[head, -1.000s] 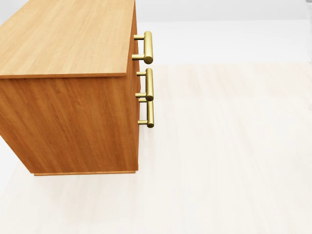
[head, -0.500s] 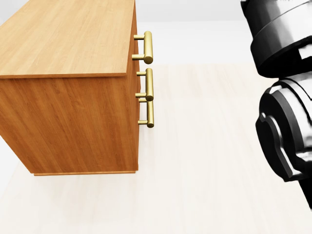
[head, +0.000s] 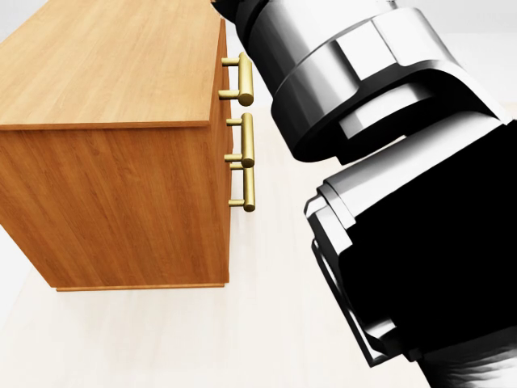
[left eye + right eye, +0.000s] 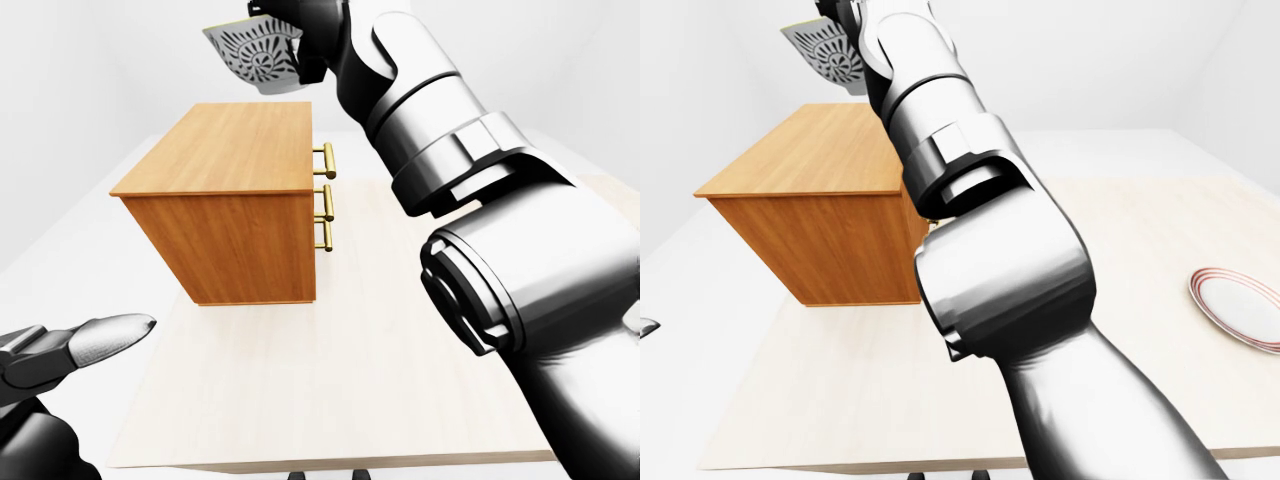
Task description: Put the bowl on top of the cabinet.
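Bowl point(image 4: 255, 58), patterned and tilted, hangs in the air above the far edge of the cabinet point(image 4: 225, 215), gripped at its rim by the right hand point(image 4: 312, 40). Left hand point(image 4: 60, 360) hovers low at near left, fingers extended, holding nothing.

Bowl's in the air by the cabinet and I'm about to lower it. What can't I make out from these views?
- Right hand, left-eye view: it holds the bowl, but finger placement is lost in dark shading and the top edge.
- Bowl, head view: not visible; the right arm fills that side.
- Left hand, left-eye view: cut by the left edge; open or shut unclear.
- Plate, right-eye view: cut by the right edge.
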{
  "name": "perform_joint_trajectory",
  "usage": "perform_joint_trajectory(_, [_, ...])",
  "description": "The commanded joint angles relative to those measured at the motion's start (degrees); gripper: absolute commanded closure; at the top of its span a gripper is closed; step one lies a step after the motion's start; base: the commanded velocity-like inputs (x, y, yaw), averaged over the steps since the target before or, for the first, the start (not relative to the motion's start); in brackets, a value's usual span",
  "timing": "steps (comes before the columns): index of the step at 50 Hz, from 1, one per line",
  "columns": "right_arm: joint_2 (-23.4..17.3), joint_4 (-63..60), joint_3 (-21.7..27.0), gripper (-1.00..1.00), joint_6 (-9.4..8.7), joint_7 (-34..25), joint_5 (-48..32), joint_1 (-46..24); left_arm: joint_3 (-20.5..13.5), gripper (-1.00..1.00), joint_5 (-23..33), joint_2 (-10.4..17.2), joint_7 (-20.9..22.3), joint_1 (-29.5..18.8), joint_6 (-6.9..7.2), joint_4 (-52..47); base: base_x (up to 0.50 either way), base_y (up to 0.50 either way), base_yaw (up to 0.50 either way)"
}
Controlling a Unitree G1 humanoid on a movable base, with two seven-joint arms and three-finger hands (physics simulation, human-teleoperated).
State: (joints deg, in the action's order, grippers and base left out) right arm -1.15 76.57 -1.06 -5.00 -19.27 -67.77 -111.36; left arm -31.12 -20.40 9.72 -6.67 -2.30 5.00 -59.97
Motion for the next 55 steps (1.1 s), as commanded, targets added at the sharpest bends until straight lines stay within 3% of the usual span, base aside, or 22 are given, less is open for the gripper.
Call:
perform_joint_trajectory(1, [4.4, -0.9, 0.0, 1.00, 0.00, -0.6, 3.3, -1.4, -0.1, -1.00, -0.4, 0.0, 0.0, -0.1, 0.00, 0.0, 0.00, 0.00, 0.00])
perform_joint_trajectory(23, [7.7, -0.8, -1.7, 1.00, 0.00, -4.4, 6.0, 3.2, -0.1, -1.00, -0.6, -0.1, -0.1, 0.1, 0.00, 0.0, 0.00, 0.00, 0.00])
perform_joint_trajectory(55, [7.4, -0.6, -2.2, 1.00, 0.00, -4.6, 5.7, 6.4, 0.2, -1.00, 0.2, -0.7, 0.4, 0.2, 0.00, 0.2, 0.00, 0.00, 0.00])
